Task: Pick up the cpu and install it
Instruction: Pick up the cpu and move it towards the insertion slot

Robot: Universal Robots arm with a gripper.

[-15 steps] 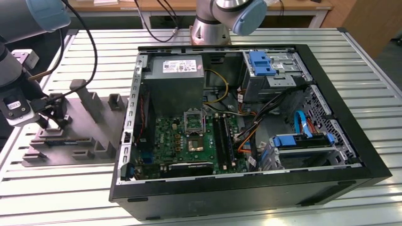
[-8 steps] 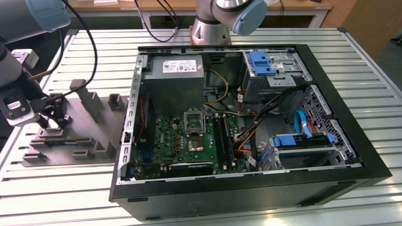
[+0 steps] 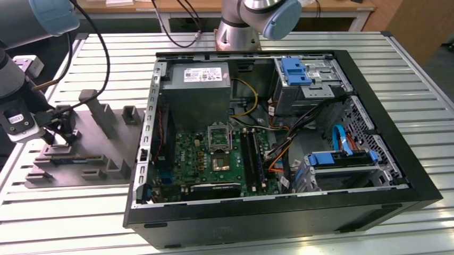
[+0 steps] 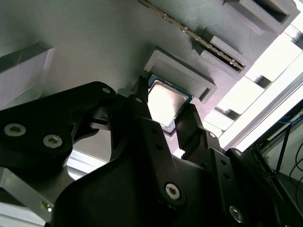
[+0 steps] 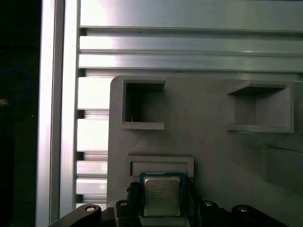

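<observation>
The cpu (image 5: 162, 195), a small square chip with a pale silver top, lies on the grey fixture (image 5: 213, 151) by a raised rim. In both wrist views my gripper (image 5: 162, 201) has its black fingers (image 5: 134, 197) pressed against two opposite sides of the chip (image 4: 165, 100), so the gripper (image 4: 166, 113) is shut on it. In the exterior view the gripper (image 3: 60, 135) is low over the fixture (image 3: 92, 154) at the exterior view's left, outside the open computer case (image 3: 397, 159). The motherboard socket (image 3: 218, 161) in the case lies uncovered, its load plate (image 3: 220, 136) lifted.
The fixture carries upright posts (image 3: 101, 116) and box-shaped pockets (image 5: 142, 106) close to the gripper. Cables (image 3: 99, 64) hang from the arm. Inside the case sit a grey power supply (image 3: 197, 85), drive cages with blue tabs (image 3: 296, 71) and loose wires (image 3: 312, 122). A second arm's base (image 3: 237, 32) stands behind the case.
</observation>
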